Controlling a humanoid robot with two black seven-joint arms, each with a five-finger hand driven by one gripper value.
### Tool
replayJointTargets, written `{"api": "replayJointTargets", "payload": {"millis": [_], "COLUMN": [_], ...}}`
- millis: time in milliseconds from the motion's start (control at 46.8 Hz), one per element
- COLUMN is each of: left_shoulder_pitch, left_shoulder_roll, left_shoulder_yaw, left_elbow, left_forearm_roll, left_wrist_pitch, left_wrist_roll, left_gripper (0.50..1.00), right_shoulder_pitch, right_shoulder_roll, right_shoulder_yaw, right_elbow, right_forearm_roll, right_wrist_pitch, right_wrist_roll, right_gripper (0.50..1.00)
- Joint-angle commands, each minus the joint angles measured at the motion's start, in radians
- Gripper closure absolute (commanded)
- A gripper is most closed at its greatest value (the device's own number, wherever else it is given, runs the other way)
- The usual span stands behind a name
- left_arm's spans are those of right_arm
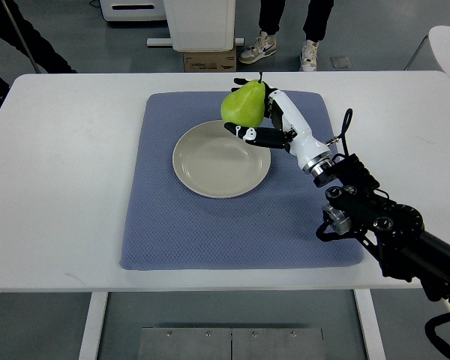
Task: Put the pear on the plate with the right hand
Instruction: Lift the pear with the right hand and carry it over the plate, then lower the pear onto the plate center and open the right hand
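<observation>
Right hand with fingers wrapped around green pear, held apparently just above far rim of bare cream plate, plate on blue mat

The scene is brightly and evenly lit, the light diffuse and seemingly from overhead. The white table is close to overexposed, its surface nearly featureless, though no hard glare spot shows. Shadows are soft and short: a faint one lies under the plate rim on the mat, and a darker one beneath the black arm at lower right. The pear carries a mild highlight on its upper side. Focus is sharp across the table; the mat's weave reads clearly. The table edges bow slightly, hinting at mild wide-angle distortion. The floor beyond is dimmer.
</observation>
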State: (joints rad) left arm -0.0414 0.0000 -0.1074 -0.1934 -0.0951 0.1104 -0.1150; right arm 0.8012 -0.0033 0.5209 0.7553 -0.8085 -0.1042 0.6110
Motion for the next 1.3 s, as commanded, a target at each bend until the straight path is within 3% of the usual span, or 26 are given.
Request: {"api": "replayJointTargets", "payload": {"millis": [0, 1282], "left_shoulder_pitch": [0.0, 0.0], "left_shoulder_roll": [0.0, 0.0], "left_shoulder_yaw": [0.0, 0.0], "left_elbow": [-0.001, 0.0], "left_forearm_roll": [0.0, 0.0], "left_wrist_pitch": [0.0, 0.0], "left_wrist_roll": [0.0, 0.0], "left_gripper": [0.5, 0.5], "right_shoulder_pitch": [0.001, -0.028], "right_shoulder_roll": [0.003, 0.003], "right_shoulder_yaw": [-0.019, -0.163], "right_elbow": [-0.002, -0.057], "right_forearm_roll": [0.0, -0.005], "right_wrist_pitch": [0.0, -0.032], "right_wrist_roll": [0.0, 0.0], "right_gripper": [1.0, 1.0]}}
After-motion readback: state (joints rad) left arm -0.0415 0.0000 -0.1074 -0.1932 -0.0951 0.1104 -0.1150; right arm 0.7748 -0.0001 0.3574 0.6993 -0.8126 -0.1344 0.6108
